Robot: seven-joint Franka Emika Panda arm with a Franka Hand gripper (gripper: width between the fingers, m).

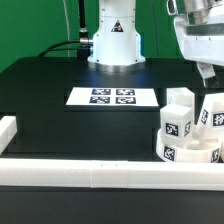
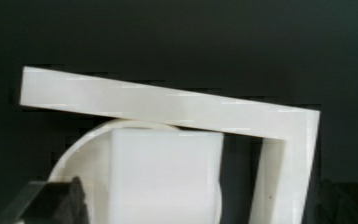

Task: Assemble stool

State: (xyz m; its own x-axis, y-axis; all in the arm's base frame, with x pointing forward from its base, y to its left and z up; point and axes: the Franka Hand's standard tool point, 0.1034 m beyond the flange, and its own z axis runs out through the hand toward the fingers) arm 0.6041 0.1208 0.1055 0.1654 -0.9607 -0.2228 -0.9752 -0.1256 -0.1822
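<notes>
The stool's round white seat (image 1: 190, 152) stands at the exterior view's right, close to the front rail. Upright on it are tagged white leg blocks (image 1: 178, 120), one of them further right (image 1: 213, 112). My gripper (image 1: 205, 70) hangs just above these legs. In the wrist view one leg block (image 2: 158, 170) rises between my dark fingertips (image 2: 37, 205), which stand wide apart with a gap to the block on each side, so the gripper (image 2: 194, 208) is open and holds nothing. The seat's curved edge (image 2: 91, 150) shows beside the block.
The marker board (image 1: 112, 97) lies mid-table in front of the robot base (image 1: 112, 40). Long white border rails run along the front (image 1: 90, 175) and the left (image 1: 8, 135). The rail corner (image 2: 176, 98) sits at the stool's front right.
</notes>
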